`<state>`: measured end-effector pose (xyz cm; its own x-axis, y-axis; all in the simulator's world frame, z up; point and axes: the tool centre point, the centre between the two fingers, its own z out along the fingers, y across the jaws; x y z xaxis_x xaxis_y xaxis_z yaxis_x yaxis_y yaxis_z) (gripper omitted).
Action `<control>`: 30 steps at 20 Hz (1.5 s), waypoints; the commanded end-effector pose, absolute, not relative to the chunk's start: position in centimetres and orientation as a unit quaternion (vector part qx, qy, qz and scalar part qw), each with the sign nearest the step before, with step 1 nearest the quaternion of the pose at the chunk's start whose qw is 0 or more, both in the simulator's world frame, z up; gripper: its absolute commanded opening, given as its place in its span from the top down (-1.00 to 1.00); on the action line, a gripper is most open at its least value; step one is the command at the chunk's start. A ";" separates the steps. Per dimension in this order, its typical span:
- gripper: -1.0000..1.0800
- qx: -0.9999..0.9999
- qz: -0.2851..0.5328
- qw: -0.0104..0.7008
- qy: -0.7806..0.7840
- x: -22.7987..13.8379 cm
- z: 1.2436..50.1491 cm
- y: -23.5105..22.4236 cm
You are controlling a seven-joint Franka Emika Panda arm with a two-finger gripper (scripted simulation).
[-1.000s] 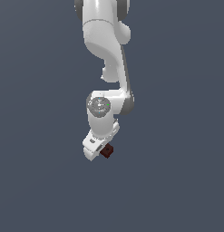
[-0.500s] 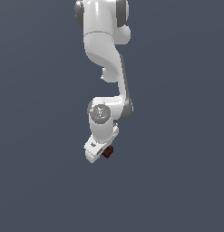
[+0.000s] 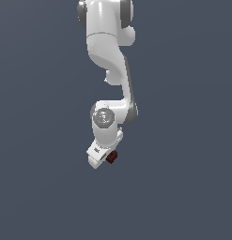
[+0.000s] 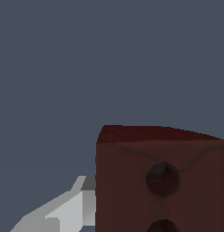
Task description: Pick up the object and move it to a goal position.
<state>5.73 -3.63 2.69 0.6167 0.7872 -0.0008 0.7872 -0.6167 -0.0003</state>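
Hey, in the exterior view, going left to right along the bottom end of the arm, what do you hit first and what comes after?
White gripper → small dark red-brown block, which sticks out on the gripper's side toward the exterior view's right.

A small dark red-brown block (image 3: 112, 156), brick-like, sits at the tip of the white gripper (image 3: 108, 158), mostly hidden behind it. Up close, its face (image 4: 161, 181) shows round dark holes, with a finger (image 4: 70, 208) pressed against one side.
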 end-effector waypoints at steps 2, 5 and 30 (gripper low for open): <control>1.00 0.899 0.000 0.000 0.438 5.7 2.7 -3.6; 1.00 0.899 0.000 0.000 0.438 5.5 2.7 -3.8; 1.00 0.899 0.000 0.000 0.438 -3.0 3.5 -8.9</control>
